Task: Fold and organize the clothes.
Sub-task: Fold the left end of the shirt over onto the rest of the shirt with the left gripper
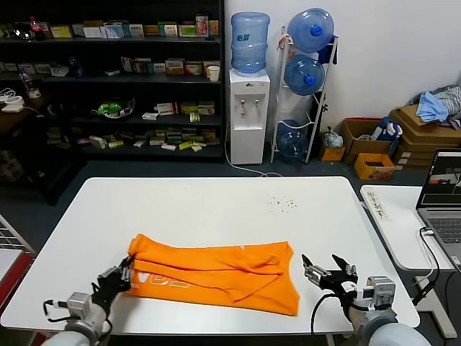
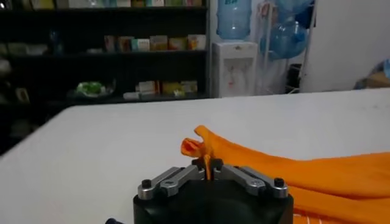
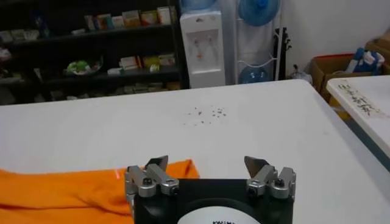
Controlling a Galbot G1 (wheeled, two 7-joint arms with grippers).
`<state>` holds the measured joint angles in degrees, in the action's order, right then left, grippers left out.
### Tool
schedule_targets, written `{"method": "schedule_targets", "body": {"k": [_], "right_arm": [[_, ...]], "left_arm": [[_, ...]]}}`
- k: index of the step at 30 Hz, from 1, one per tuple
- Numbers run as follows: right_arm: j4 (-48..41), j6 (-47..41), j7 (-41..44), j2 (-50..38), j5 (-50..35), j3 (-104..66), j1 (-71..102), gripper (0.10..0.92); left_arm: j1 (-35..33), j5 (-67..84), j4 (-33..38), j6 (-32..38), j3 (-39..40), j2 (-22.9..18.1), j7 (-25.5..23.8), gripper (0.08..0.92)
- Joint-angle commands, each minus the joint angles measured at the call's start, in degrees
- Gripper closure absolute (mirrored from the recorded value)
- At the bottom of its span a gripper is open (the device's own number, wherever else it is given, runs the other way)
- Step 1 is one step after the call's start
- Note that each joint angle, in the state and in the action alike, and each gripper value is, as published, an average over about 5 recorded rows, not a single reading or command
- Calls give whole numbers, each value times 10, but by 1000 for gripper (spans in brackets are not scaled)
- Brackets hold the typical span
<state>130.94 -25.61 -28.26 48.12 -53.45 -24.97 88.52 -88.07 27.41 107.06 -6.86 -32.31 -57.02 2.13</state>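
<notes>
While the left tool (image 2: pixel 208 168) pinches the T-shirt (image 1: pixel 216 277), the right tool (image 3: pixel 208 163) gapes empty.

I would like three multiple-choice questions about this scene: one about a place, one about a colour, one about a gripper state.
1. Where does the T-shirt lie?
A. on the white table
B. on the shelf
C. on the laptop

2. What colour is the T-shirt?
A. blue
B. orange
C. green

3. How are the grippers?
A. both open
B. both shut
C. left gripper shut on the T-shirt, right gripper open

Answers:
1 A, the shirt is spread on the near part of the table.
2 B, it is bright orange in all views.
3 C, the left wrist view shows orange cloth pinched between the fingers; the right fingers stand apart, beside the shirt edge.
</notes>
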Motion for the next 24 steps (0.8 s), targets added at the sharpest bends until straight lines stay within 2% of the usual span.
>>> {"method": "schedule_targets", "body": {"k": [1, 6, 11, 15, 19, 22, 24], "right_arm": [[-11, 2, 0, 2, 0, 9, -21, 203], [-23, 4, 1, 5, 1, 17, -32, 203], [-28, 4, 1, 9, 4, 28, -40, 203], [-28, 4, 1, 12, 8, 29, -37, 203], [-28, 3, 0, 15, 11, 27, -34, 203], [-29, 3, -1, 18, 13, 27, -32, 203], [-29, 2, -2, 21, 13, 28, -31, 203]], "left_arm": [[-39, -166, -72, -22, -206, 98, -31, 873], [-78, -178, -97, -12, -284, 111, -35, 873], [-84, -182, -53, -2, -294, 81, -20, 873], [-106, -56, 52, -17, -227, 43, 8, 873], [-119, 128, 167, -71, -113, 1, 54, 873], [-88, 207, 208, -94, -28, -31, 99, 873], [-59, 238, 206, -97, 12, -45, 125, 873]]}}
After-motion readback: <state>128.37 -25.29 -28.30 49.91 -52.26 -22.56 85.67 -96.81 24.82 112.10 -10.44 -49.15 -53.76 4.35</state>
